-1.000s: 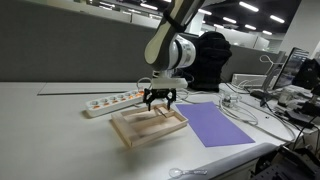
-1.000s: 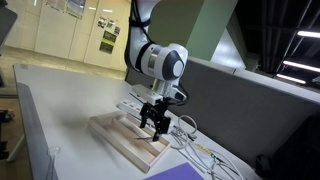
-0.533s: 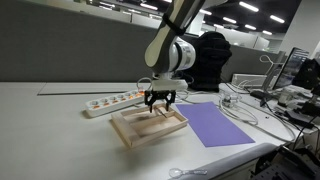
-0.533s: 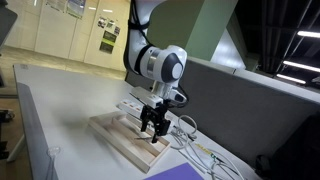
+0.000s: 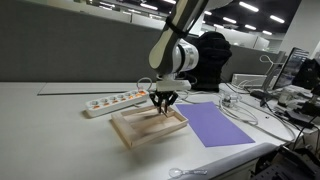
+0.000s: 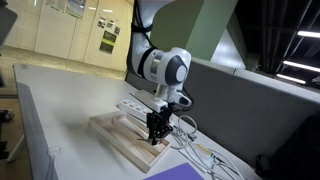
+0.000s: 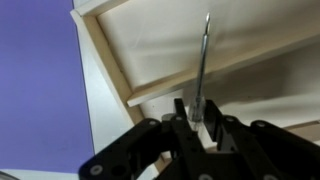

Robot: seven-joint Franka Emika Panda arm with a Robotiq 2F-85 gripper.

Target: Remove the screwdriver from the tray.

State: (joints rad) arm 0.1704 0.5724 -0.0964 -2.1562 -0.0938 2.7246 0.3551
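Observation:
In the wrist view the screwdriver [image 7: 204, 60] lies in the pale wooden tray [image 7: 108, 72], its thin metal shaft crossing the inner divider and its clear handle between my fingers. My gripper [image 7: 197, 118] is shut on that handle. In both exterior views the gripper [image 5: 163, 103] [image 6: 157, 130] reaches straight down into the tray [image 5: 128, 133] [image 6: 112, 142], fingers drawn together low over the tray floor. The screwdriver is too small to make out there.
A long white power strip [image 5: 110, 101] [image 6: 134, 104] lies just behind the tray. A flat purple sheet [image 5: 217, 123] [image 7: 35, 90] lies beside it. Loose cables [image 5: 245, 106] trail across the table past the sheet. A small metal object [image 5: 190, 173] rests near the front edge.
The fingers, spread wide over the tray a second ago, have drawn together on the screwdriver handle. The arm has barely shifted.

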